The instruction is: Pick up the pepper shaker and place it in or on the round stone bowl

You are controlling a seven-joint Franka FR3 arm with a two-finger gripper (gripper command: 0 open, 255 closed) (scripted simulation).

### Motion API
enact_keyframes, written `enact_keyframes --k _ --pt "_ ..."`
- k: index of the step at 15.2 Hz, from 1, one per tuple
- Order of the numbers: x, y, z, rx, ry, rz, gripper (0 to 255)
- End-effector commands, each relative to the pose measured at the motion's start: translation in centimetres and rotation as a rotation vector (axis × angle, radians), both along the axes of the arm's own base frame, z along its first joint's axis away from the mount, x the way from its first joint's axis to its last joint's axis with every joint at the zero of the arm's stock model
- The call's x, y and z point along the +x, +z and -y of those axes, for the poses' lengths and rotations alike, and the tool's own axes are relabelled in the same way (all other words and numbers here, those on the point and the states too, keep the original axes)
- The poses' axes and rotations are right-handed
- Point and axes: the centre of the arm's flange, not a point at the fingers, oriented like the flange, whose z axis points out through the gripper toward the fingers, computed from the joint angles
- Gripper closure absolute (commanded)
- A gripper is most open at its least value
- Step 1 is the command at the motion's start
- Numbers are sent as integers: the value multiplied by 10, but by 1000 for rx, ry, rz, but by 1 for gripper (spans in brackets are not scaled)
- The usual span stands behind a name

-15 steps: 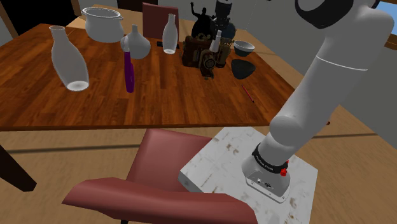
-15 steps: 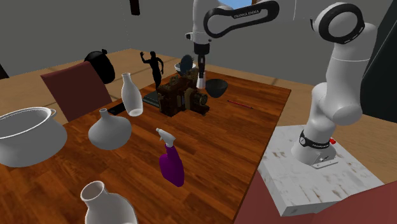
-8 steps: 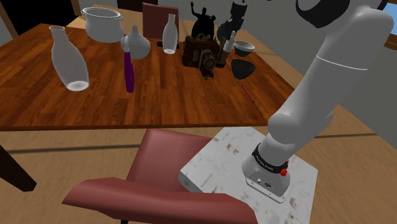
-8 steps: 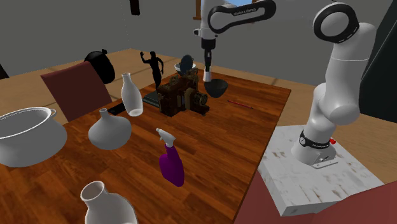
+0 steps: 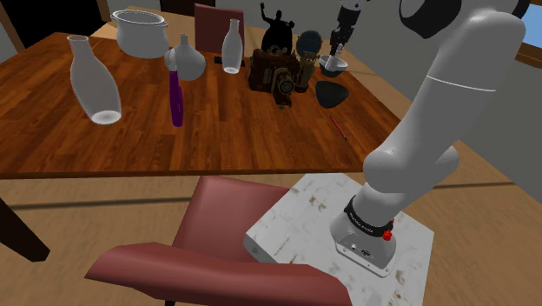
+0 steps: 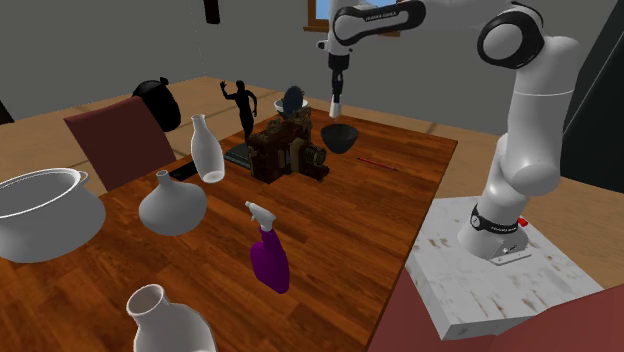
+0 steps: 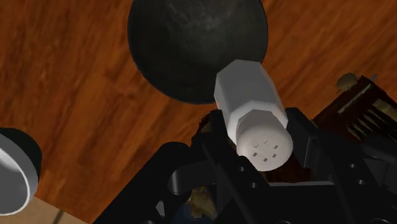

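The pepper shaker (image 7: 252, 105) is white, with a faceted body and a perforated cap; the gripper (image 6: 338, 100) has its fingers closed on it, holding it in the air above the dark round bowl (image 7: 184, 44). Below lies a wood-grained table (image 6: 360, 230) in a grey-walled room; the shaker's long axis seems near upright, with its cap towards the hand.

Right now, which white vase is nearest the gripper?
The slim vase, narrow-necked and upright; the squat vase and the wide-mouthed vase stand farther along the table from the gripper.

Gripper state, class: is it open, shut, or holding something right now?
Gripper: jaws shut on the white pepper shaker, above the dark round bowl.
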Motion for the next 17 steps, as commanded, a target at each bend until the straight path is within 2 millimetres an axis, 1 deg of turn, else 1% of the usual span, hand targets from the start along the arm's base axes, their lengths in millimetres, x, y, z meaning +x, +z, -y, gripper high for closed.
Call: enact_keyframes --k 1,3,4,17 --pt "-13 1 22 0 2 0 255" --pt "-26 2 45 0 2 0 255" --pt "-30 3 52 0 2 0 255" --pt "-30 -66 52 0 2 0 255"
